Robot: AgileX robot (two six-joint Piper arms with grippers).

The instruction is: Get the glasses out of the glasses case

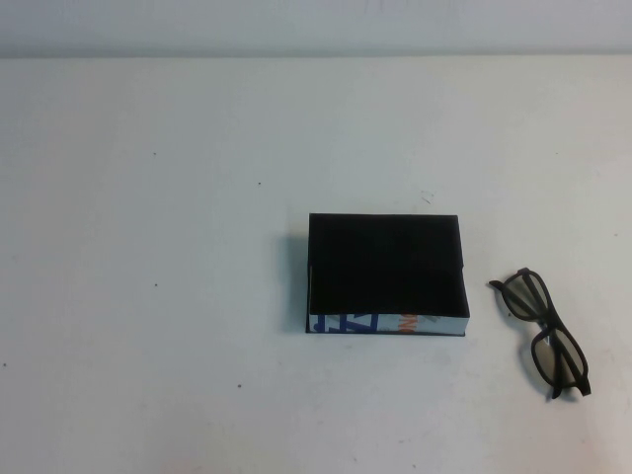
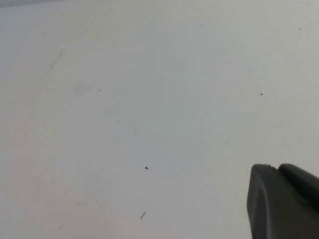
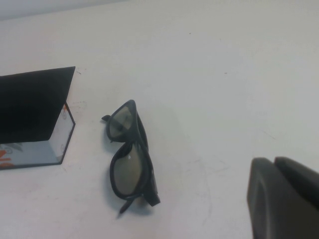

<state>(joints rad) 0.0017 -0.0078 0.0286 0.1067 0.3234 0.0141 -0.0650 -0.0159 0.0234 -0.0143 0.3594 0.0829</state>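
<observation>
The glasses case [image 1: 385, 265] lies open in the middle of the table, black inside and empty, its white lettered wall [image 1: 387, 323] facing the near edge. The dark-framed glasses [image 1: 543, 322] lie folded on the table to the right of the case, apart from it. The right wrist view shows the glasses [image 3: 128, 172] beside a corner of the case [image 3: 30, 104]. My right gripper [image 3: 273, 160] is shut and empty, hovering back from the glasses. My left gripper [image 2: 276, 167] is shut and empty over bare table. Neither gripper shows in the high view.
The white table [image 1: 148, 247] stretches left of the case and behind it, with a few small dark specks. Its far edge meets a pale wall [image 1: 316, 25].
</observation>
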